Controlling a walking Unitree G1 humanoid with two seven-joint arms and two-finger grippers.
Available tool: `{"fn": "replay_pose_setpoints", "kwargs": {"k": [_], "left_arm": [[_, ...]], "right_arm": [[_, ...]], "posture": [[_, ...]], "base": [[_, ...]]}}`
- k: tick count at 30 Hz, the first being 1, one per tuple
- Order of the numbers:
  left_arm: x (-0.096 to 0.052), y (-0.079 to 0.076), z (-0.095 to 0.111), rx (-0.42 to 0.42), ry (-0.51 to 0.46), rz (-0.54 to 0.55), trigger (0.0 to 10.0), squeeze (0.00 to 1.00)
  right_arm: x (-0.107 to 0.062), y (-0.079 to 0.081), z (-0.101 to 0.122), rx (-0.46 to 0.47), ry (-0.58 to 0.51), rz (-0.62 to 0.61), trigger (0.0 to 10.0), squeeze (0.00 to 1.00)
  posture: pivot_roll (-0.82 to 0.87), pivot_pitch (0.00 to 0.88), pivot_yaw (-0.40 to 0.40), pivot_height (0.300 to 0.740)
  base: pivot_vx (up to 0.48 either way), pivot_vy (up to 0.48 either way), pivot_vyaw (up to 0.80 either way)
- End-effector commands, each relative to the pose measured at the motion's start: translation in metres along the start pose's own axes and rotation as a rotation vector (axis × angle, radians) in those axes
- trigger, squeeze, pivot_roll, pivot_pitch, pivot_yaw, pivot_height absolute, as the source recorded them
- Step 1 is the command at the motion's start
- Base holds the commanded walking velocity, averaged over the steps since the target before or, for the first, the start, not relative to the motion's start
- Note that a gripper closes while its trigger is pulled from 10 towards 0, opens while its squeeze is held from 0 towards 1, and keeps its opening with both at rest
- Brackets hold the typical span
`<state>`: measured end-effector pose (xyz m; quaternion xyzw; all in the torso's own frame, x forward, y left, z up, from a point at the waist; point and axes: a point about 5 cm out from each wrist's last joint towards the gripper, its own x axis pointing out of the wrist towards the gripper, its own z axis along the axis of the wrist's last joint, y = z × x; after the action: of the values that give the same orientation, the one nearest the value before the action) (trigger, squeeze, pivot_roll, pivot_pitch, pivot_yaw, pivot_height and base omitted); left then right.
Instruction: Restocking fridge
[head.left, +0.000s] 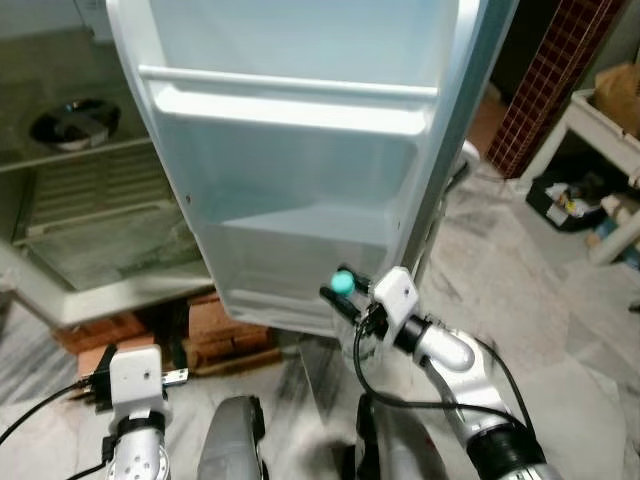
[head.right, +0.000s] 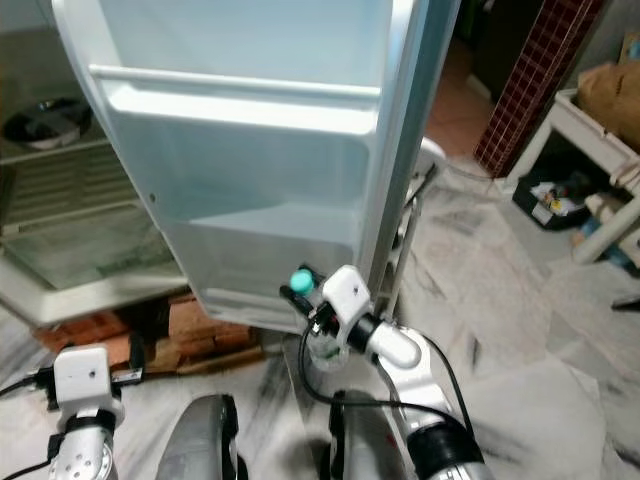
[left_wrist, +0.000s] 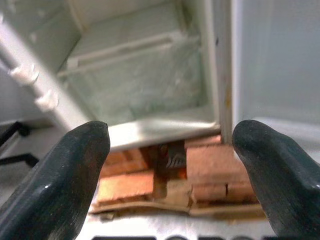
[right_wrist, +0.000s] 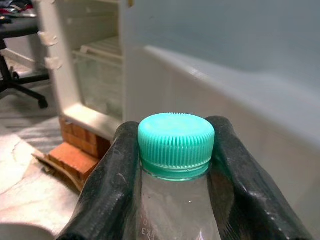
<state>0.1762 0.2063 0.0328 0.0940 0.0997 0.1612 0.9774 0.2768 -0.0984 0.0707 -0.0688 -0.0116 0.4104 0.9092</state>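
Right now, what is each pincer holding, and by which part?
Right pincer grips a clear bottle at its neck, under the teal cap. Left pincer holds nothing.

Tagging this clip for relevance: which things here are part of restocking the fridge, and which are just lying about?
Part of the job:
right gripper, shut on the bottle
bottle with teal cap
open fridge door with its door shelf
fridge interior

Lying about:
bricks under the fridge
white table
metal bowl
left gripper, open, idle

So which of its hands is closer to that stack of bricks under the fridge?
The left. The left hand hangs low, open, right in front of the bricks. The right hand is off to their right, up by the door shelf, gripping a bottle.
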Motion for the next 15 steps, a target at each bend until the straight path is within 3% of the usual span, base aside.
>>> {"fn": "replay_pose_setpoints", "kwargs": {"k": [1, 12, 15], "left_arm": [[-0.001, 0.005, 0.000, 0.004, 0.006, 0.021, 10.0, 0.00], [0.004, 0.015, 0.015, 0.025, -0.031, 0.045, 10.0, 0.00], [-0.003, 0.021, 0.011, 0.042, -0.006, 0.043, 10.0, 0.00]], "right_arm": [[0.005, 0.002, 0.004, -0.011, -0.008, 0.009, 10.0, 0.00], [0.026, 0.002, 0.020, -0.053, -0.097, -0.052, 10.0, 0.00], [0.034, -0.004, 0.027, -0.075, -0.129, -0.097, 10.0, 0.00]], "posture": [[0.05, 0.087, 0.014, 0.581], [0.08, 0.121, 0.023, 0.581], [0.09, 0.145, 0.032, 0.581]], "base": [[0.000, 0.000, 0.00], [0.000, 0.000, 0.00], [0.000, 0.000, 0.00]]}}
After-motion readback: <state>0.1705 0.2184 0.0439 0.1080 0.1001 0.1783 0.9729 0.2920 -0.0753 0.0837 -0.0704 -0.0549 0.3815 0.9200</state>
